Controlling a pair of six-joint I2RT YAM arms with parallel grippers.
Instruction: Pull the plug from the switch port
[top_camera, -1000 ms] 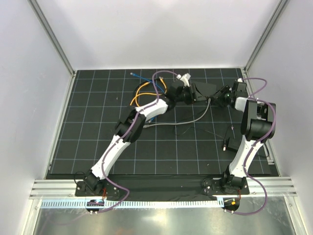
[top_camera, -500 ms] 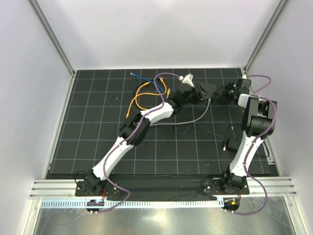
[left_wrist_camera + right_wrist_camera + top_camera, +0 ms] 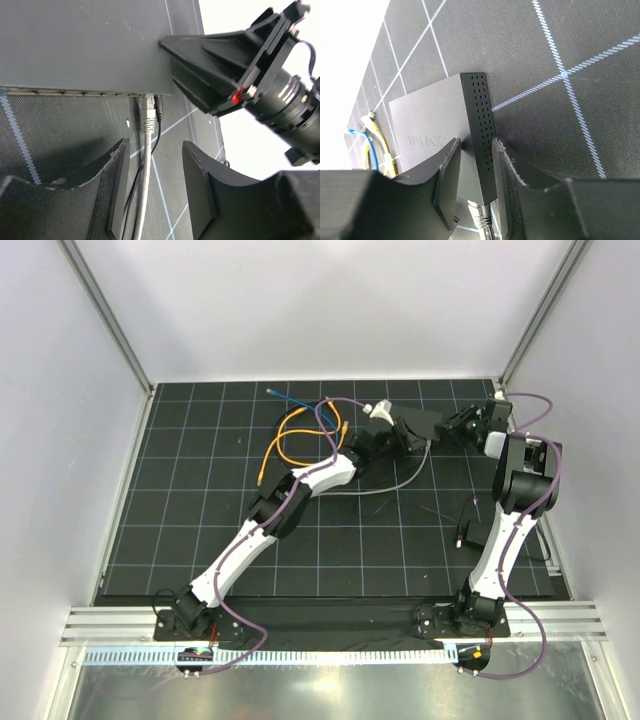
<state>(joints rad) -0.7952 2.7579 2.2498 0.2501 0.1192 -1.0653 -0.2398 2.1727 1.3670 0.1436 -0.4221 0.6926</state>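
The switch (image 3: 425,424) is a flat black box at the back right of the mat. In the left wrist view its top (image 3: 85,45) fills the upper left, with the port row along its lower edge. A grey plug (image 3: 146,117) sits in an end port, a thin black cable beside it. My left gripper (image 3: 155,192) is open, its jaws on either side of the grey cable just short of the plug. My right gripper (image 3: 476,182) is closed on the switch's vented end (image 3: 481,125). The plug also shows there (image 3: 479,216).
Orange and blue cables (image 3: 300,425) lie coiled to the left of the switch. The grey cable (image 3: 405,478) curves forward over the mat. A small black object (image 3: 475,533) with wires lies near the right arm. White walls close the back and sides.
My left arm has stretched further right toward the switch's port edge. My right gripper has shifted slightly back along with the switch's end.
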